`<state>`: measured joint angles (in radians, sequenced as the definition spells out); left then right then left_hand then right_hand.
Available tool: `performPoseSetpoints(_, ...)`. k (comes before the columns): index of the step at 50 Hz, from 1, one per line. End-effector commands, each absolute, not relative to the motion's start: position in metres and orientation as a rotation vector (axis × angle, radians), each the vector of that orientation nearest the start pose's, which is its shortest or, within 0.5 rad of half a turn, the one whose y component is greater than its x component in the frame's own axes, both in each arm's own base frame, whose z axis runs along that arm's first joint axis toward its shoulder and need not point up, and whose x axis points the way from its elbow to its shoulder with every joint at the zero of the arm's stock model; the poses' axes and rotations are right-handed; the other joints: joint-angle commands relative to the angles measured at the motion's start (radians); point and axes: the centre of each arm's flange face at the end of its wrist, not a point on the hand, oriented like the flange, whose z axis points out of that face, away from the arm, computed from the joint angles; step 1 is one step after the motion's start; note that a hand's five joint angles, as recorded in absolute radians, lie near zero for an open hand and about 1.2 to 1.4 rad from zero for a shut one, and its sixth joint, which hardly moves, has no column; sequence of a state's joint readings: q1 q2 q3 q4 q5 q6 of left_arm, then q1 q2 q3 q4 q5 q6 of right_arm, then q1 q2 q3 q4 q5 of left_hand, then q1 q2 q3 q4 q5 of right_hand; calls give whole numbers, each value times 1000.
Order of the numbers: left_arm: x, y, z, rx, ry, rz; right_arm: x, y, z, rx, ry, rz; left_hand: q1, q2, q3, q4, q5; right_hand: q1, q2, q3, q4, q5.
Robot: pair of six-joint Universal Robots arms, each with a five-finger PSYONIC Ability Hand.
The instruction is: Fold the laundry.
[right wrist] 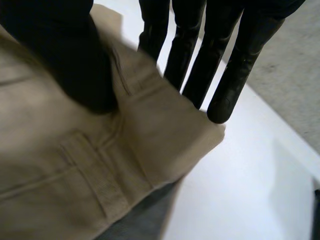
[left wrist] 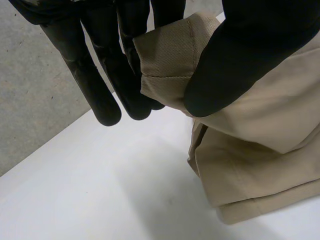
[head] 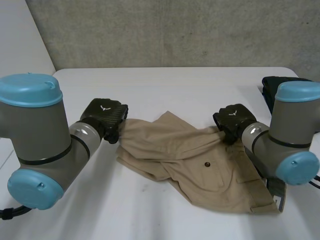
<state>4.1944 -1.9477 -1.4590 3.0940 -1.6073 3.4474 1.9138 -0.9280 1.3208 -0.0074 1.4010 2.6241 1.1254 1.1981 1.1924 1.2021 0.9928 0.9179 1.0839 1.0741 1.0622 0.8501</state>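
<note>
You can see the pants (head: 195, 155) are tan cloth, matt, with a fine slanted weave and stitched seams. The small button (head: 207, 164) on them looks dark and hard. The table (head: 165, 90) is white, smooth and matt. The left hand (head: 104, 116) and right hand (head: 232, 120) are black. Their backs show a woven pattern with a soft shine, and the fingers (left wrist: 97, 95) look matt. The caps (head: 30, 90) look like smooth blue plastic. The wall (head: 175, 30) is rough grey concrete.

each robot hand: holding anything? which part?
Both hold the tan garment. The left robot hand pinches a hemmed corner between thumb and fingers; the right robot hand pinches an edge near a belt loop.
</note>
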Motion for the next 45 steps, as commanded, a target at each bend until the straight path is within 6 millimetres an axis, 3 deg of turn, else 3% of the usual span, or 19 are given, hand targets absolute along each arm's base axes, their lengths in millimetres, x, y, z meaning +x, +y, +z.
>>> performPoseSetpoints(1, -296, -267, 209, 1001, 2368, -1951, 280, -351, 178, -1170, 2156, -1997, 271, 198, 204, 194, 229, 478, 312, 322, 334, 372)
performPoseSetpoints(2, -299, -272, 212, 990, 2353, -1975, 286, -360, 198, -1176, 2091, -2085, 271, 198, 204, 194, 229, 478, 312, 322, 334, 372)
performPoseSetpoints(5, -310, -299, 232, 916, 2253, -2107, 297, -367, 229, -1172, 1984, -2209, 271, 198, 204, 194, 229, 478, 312, 322, 334, 372)
performPoseSetpoints(7, -312, -317, 254, 838, 2163, -2203, 304, -378, 271, -1117, 1853, -2378, 271, 198, 204, 194, 229, 478, 312, 322, 334, 372)
performPoseSetpoints(8, -311, -333, 278, 755, 2069, -2292, 305, -381, 285, -1090, 1812, -2433, 271, 198, 204, 194, 229, 478, 312, 322, 334, 372)
performPoseSetpoints(9, -310, -339, 293, 707, 2009, -2347, 307, -384, 313, -1031, 1732, -2541, 271, 198, 204, 194, 229, 478, 312, 322, 334, 372)
performPoseSetpoints(11, -309, -349, 328, 604, 1873, -2475, 307, -387, 344, -952, 1635, -2662, 271, 198, 204, 194, 229, 478, 312, 322, 334, 372)
performPoseSetpoints(12, -307, -354, 360, 508, 1726, -2602, 307, -388, 358, -920, 1591, -2707, 271, 198, 204, 194, 229, 478, 312, 322, 334, 372)
performPoseSetpoints(13, -307, -354, 376, 464, 1652, -2664, 304, -387, 388, -833, 1485, -2812, 271, 198, 204, 194, 229, 478, 312, 322, 334, 372)
performPoseSetpoints(17, -304, -347, 430, 302, 1351, -2875, 302, -378, 435, -694, 1267, -2964, 271, 198, 204, 194, 229, 478, 312, 322, 334, 372)
performPoseSetpoints(20, -300, -336, 454, 230, 1220, -2954, 303, -373, 442, -683, 1225, -2979, 271, 198, 204, 194, 229, 478, 312, 322, 334, 372)
performPoseSetpoints(24, -303, -335, 437, 276, 1291, -2924, 315, -366, 430, -744, 1273, -2911, 271, 198, 204, 194, 229, 478, 312, 322, 334, 372)
performPoseSetpoints(30, -302, -339, 381, 381, 1501, -2784, 339, -352, 372, -970, 1450, -2665, 271, 198, 204, 194, 229, 478, 312, 322, 334, 372)
performPoseSetpoints(34, -301, -340, 325, 479, 1693, -2626, 344, -352, 323, -1096, 1571, -2506, 271, 198, 204, 194, 229, 478, 312, 322, 334, 372)
performPoseSetpoints(35, -299, -337, 300, 521, 1772, -2553, 345, -352, 311, -1126, 1601, -2465, 271, 198, 204, 194, 229, 478, 312, 322, 334, 372)
performPoseSetpoints(37, -297, -335, 281, 549, 1835, -2492, 346, -352, 275, -1202, 1690, -2358, 271, 198, 204, 194, 229, 478, 312, 322, 334, 372)
performPoseSetpoints(38, -295, -331, 255, 594, 1916, -2406, 346, -352, 244, -1270, 1765, -2275, 271, 198, 204, 194, 229, 478, 312, 322, 334, 372)
performPoseSetpoints(42, -292, -315, 193, 725, 2103, -2172, 342, -344, 190, -1430, 1912, -2094, 271, 198, 204, 194, 229, 478, 312, 322, 334, 372)
performPoseSetpoints(45, -285, -298, 162, 840, 2189, -1969, 339, -338, 173, -1498, 1969, -2005, 271, 198, 204, 194, 229, 478, 312, 322, 334, 372)
